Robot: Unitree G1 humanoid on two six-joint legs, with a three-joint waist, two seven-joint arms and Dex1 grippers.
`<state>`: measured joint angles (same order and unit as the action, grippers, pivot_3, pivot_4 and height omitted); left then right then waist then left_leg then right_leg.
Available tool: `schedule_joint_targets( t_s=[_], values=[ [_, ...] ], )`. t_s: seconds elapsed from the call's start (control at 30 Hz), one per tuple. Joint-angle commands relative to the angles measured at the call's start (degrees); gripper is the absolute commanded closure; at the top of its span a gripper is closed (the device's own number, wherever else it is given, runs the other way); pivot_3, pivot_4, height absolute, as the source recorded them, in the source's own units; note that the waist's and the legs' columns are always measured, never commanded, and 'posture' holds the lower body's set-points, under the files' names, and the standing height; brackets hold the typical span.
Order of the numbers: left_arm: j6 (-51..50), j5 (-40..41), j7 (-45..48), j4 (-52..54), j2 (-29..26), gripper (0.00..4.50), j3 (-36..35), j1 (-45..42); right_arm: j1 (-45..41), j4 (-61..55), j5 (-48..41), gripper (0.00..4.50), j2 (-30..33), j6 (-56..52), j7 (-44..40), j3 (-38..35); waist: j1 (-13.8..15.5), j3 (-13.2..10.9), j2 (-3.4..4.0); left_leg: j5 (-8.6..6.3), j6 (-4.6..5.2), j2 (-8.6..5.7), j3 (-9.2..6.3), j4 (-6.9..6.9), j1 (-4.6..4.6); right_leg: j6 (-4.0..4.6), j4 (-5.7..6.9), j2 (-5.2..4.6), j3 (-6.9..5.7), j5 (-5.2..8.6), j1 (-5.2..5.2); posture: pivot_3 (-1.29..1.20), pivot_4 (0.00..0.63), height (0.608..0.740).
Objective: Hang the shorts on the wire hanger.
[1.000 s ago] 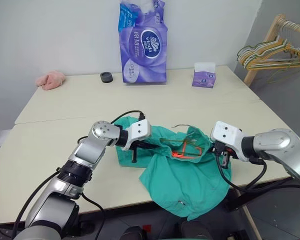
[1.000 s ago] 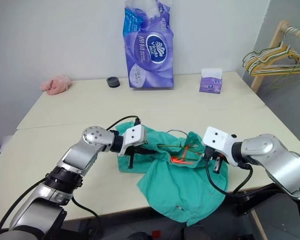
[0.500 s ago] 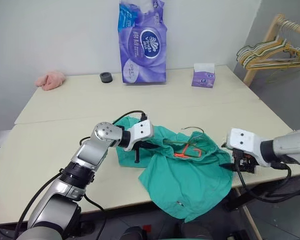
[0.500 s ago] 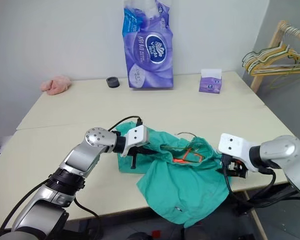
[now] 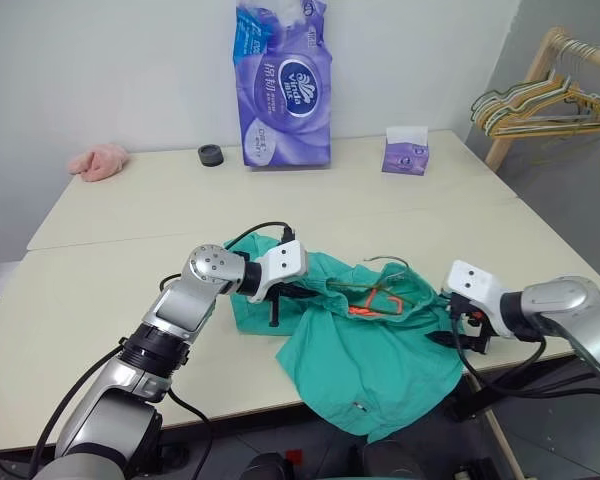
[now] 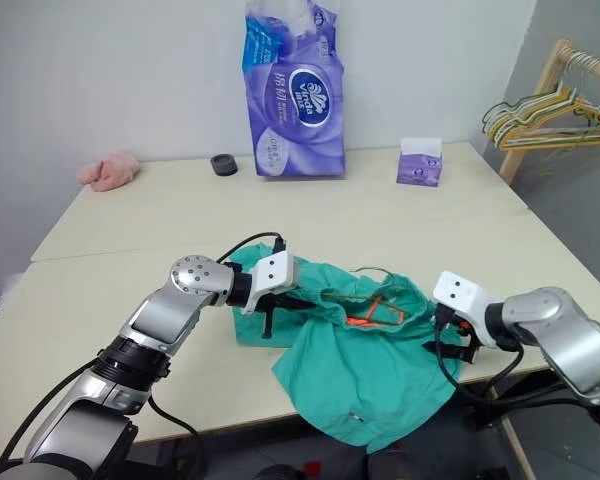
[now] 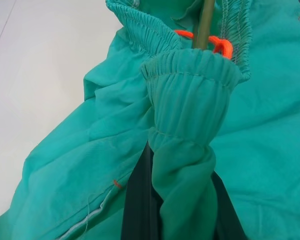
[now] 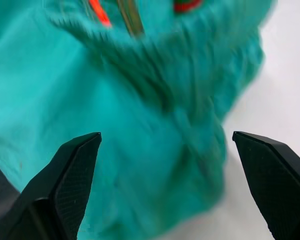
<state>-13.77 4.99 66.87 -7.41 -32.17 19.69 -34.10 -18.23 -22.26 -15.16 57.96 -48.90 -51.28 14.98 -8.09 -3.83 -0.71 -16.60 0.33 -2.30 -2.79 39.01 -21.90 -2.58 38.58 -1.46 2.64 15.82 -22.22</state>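
Now the shorts [image 5: 375, 345] lie bunched at the table [image 5: 110, 290]'s near edge, part hanging over it.
Inside the gathered waistband sits the wire hanger [image 5: 378, 296]. Left gripper [image 5: 280, 293] pinches the waistband cloth tight; right gripper [image 8: 165, 190], fingers spread wide, hovers just beside the shorts' right edge, gripping nothing.

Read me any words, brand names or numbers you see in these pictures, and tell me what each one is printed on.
"Vinda": white logo on the tall purple tissue pack standing at the back of the table.
Other print on that pack: too small to read.
Print on the small purple tissue box: too small to read.
Nothing readable on the shorts.
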Motion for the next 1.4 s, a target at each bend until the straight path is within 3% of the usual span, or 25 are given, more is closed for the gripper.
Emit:
schedule_joint_targets(
  t_s=[0.03,0.1,0.2,0.57,0.77,0.87,1.13,1.37,1.4],
  values=[
    [0.92,0.0,-0.56,0.81,0.08,4.5,-1.31,-0.52,-3.4,2.9,2.66,0.02,-3.63,1.6,0.37,3.05,0.01,0.0,0.0,0.0,0.0,0.0,0.01,0.0,0.0,0.0,0.0,0.0,0.01,0.0,0.0,-0.21,0.045,0.74],
    [0.96,0.39,-0.52,0.9,0.0,4.5,-1.65,-0.2,-4.71,5.05,3.74,0.02,-6.2,1.98,0.37,5.02,0.03,0.0,0.0,0.0,0.0,-0.01,0.0,0.01,0.0,0.01,0.0,0.0,0.01,0.0,0.0,-0.21,0.046,0.74],
    [1.03,1.16,-0.86,0.18,-0.06,4.5,-2.76,-0.1,-5.23,6.93,4.81,0.64,-7.87,2.54,-0.47,6.5,0.07,0.0,0.0,0.0,0.0,-0.01,-0.02,0.01,-0.01,0.01,0.01,0.0,0.0,0.0,-0.01,-0.2,0.045,0.74],
    [-0.88,7.32,0.74,-3.08,0.94,4.5,-8.25,-0.46,-4.64,4.94,4.17,4.45,-8.97,1.44,-0.89,4.01,0.12,0.0,0.01,0.0,-0.01,-0.01,-0.04,0.01,0.0,0.01,0.03,-0.01,-0.02,-0.01,-0.03,-0.2,0.04,0.74],
    [-1.68,9.64,2.89,-4.95,1.27,4.5,-10.17,0.45,-4.19,0.53,1.98,4.48,-8.33,-1.7,-1.47,0.82,0.1,0.01,0.02,0.01,-0.02,-0.01,-0.05,0.01,-0.01,0.01,0.04,-0.01,-0.03,-0.01,-0.03,-0.21,0.038,0.74],
    [-2.19,10.01,4.89,-7.19,0.54,3.86,-10.7,0.61,-3.04,-2.34,0.84,4.5,-6.8,-2.99,-1.86,-0.95,0.09,0.01,0.02,0.01,-0.02,0.0,-0.05,0.01,-0.01,0.01,0.04,-0.01,-0.04,-0.01,-0.03,-0.21,0.037,0.74],
    [0.32,9.95,7.79,-18.29,0.2,1.47,-12.05,-6.07,0.74,-8.13,-2.22,4.5,-1.86,-4.96,-3.07,-4.54,0.16,0.02,0.0,0.01,-0.02,-0.02,-0.06,0.03,-0.02,0.01,0.02,-0.01,-0.05,-0.01,-0.03,-0.22,0.036,0.74],
    [4.65,6.58,10.15,-23.29,0.85,1.47,-10.09,-7.61,2.27,-10.34,-4.02,4.5,0.33,-5.74,-2.99,-6.09,-0.09,0.01,0.01,0.01,-0.02,-0.01,-0.04,0.02,-0.02,0.01,0.02,-0.01,-0.04,-0.01,-0.04,-0.23,0.037,0.74],
    [5.03,6.25,9.72,-24.14,1.25,1.65,-10.24,-7.86,2.48,-10.66,-4.36,4.5,0.62,-5.91,-2.97,-6.24,-0.05,0.02,0.01,0.01,-0.02,-0.01,-0.05,0.01,-0.03,0.01,0.02,-0.01,-0.04,-0.01,-0.04,-0.23,0.037,0.74]
  ],
)
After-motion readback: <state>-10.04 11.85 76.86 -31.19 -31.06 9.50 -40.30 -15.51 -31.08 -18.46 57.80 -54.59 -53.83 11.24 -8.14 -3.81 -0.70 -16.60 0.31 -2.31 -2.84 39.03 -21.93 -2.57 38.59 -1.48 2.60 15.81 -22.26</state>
